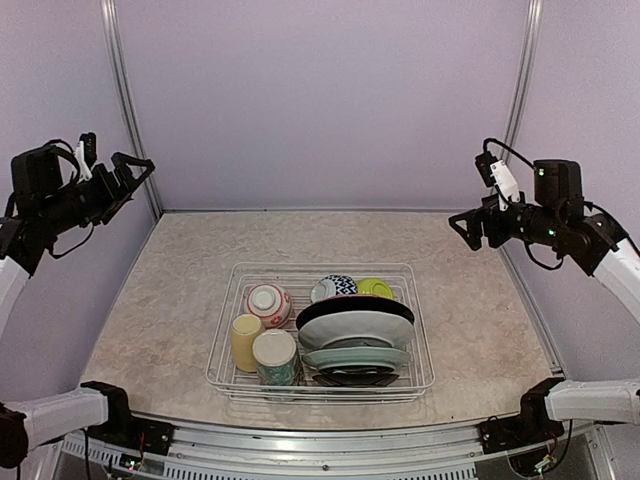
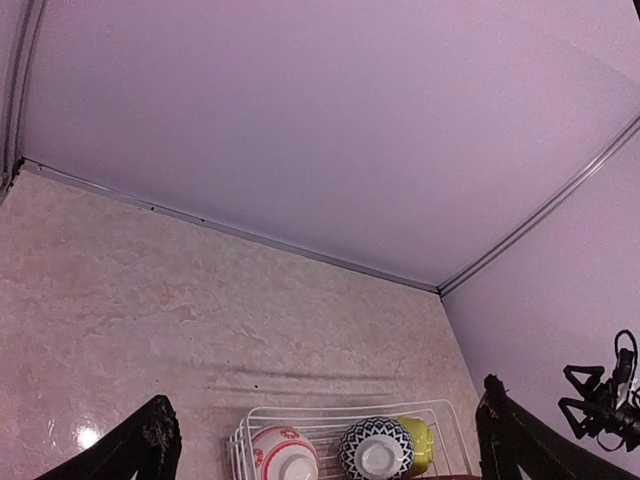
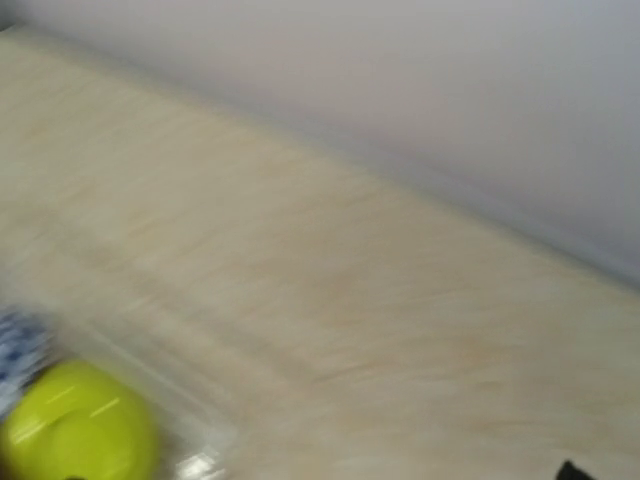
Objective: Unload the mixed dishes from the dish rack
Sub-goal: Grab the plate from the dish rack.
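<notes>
The wire dish rack (image 1: 425, 340) sits on the table's near middle. It holds a red-patterned bowl (image 1: 267, 302), a black-and-white bowl (image 1: 335, 288), a lime-green bowl (image 1: 376, 288), a pale yellow mug (image 1: 246, 340), a floral cup (image 1: 276, 357) and stacked plates: maroon (image 1: 350, 308), grey-white (image 1: 355, 328), teal (image 1: 357, 356), black (image 1: 355, 377). My left gripper (image 1: 125, 170) is open and empty, high at the far left. My right gripper (image 1: 462, 228) is open and empty, high at the right. The left wrist view shows the rack's far end (image 2: 300, 410) with the three bowls.
Purple walls with metal corner posts (image 1: 130, 110) close the back and sides. The blurred right wrist view shows the lime-green bowl (image 3: 75, 425) and bare marbled tabletop (image 3: 350, 280). The right arm (image 2: 600, 400) shows in the left wrist view.
</notes>
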Controlling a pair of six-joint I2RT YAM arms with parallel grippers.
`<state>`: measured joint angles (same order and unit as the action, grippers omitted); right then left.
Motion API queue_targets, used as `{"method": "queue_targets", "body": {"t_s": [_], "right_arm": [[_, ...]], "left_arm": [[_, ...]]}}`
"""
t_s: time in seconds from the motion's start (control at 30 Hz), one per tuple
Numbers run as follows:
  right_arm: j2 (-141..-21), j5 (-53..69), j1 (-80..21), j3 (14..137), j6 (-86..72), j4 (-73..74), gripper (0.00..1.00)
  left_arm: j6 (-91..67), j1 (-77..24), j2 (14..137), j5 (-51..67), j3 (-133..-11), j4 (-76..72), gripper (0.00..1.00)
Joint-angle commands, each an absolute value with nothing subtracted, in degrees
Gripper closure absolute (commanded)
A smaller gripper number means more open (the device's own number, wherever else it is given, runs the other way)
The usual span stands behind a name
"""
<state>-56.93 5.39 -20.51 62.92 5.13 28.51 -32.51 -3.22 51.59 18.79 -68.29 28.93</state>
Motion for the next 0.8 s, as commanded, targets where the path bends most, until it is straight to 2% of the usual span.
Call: {"method": "queue_targets", "body": {"t_s": [0.0,0.2,0.37,0.53,0.63,0.77], "right_arm": [[-60.21,19.45,-25.72,62.27,9.16,35.03,0.0],[-64.75,29.81,-32.69,63.83,13.15,37.47,0.01],[-68.29,33.83,-37.5,65.37,15.46,38.42,0.07],[-70.66,35.71,-39.86,67.04,16.95,38.14,0.12],[-72.84,35.88,-40.12,68.89,17.61,39.42,0.18],[-76.68,37.48,-40.75,71.02,18.64,41.89,0.33]], "left_arm": [[-27.83,-11.61,53.92,16.36,-66.91,30.61,0.01],[-22.13,-21.81,59.28,11.81,-70.48,35.03,0.01],[-17.87,-25.56,64.79,12.6,-75.89,38.7,0.01],[-16.38,-27.14,67.42,14.22,-76.41,36.67,0.01],[-16.68,-27.25,68.59,15.67,-77.05,36.02,0.01],[-17.52,-27.25,70.89,16.12,-81.08,37.82,0.01]]}}
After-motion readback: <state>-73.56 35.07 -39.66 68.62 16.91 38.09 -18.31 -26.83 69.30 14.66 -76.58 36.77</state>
